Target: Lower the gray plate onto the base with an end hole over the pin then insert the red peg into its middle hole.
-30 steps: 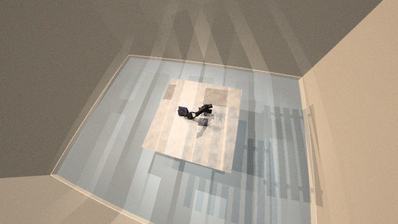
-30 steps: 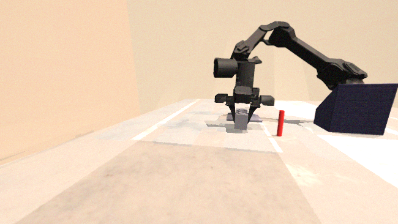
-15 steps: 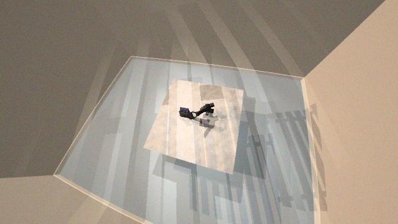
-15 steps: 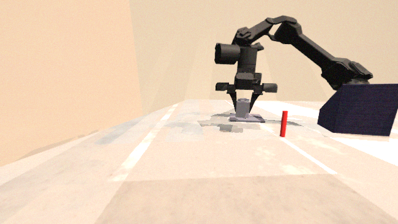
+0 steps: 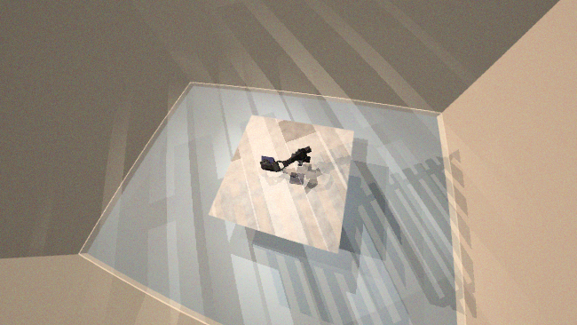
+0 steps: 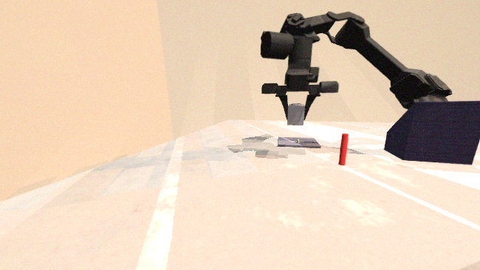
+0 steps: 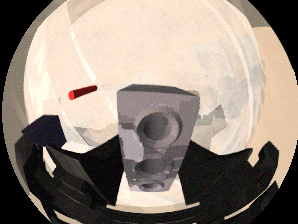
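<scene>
My gripper (image 6: 296, 116) (image 7: 150, 133) is shut on the gray plate (image 6: 295, 115) (image 7: 155, 152), with a finger at either side. The plate is clear above the base, and its row of holes faces up in the wrist view. The flat dark base (image 6: 312, 143) (image 5: 296, 178) lies on the table below, and a small pale pin (image 6: 298, 141) stands on it. The wrist view does not show the base or pin. The red peg (image 6: 343, 149) (image 7: 83, 92) stands upright and apart on the table, nearer the exterior camera than the base.
The arm's dark blue pedestal (image 6: 436, 133) (image 7: 47, 131) (image 5: 267, 160) stands to the right in the exterior view, beyond the peg. The pale table top (image 5: 240, 195) carries broad light and shadow bands.
</scene>
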Controlling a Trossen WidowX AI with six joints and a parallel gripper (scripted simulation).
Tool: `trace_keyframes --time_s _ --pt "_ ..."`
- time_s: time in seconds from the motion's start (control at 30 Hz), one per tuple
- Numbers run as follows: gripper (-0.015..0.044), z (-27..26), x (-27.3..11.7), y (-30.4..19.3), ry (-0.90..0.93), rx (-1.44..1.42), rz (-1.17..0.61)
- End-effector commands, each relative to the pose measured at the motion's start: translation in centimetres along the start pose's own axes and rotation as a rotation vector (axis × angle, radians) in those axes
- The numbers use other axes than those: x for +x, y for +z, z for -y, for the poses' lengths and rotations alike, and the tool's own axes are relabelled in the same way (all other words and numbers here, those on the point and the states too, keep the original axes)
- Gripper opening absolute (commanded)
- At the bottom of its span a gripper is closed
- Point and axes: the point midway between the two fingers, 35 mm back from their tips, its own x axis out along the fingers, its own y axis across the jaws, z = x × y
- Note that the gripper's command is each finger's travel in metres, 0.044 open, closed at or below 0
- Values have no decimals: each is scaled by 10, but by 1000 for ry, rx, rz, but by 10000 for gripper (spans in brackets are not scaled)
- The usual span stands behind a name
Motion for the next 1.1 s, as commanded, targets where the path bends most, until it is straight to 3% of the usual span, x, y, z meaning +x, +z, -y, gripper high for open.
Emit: trace_keyframes --time_s 0.0,0.3,1.07 --pt "0 -1 -14 -1 7 5 0" --pt "0 -5 -34 -3 15 6 -6" --pt "0 -1 1 -69 14 180 5"
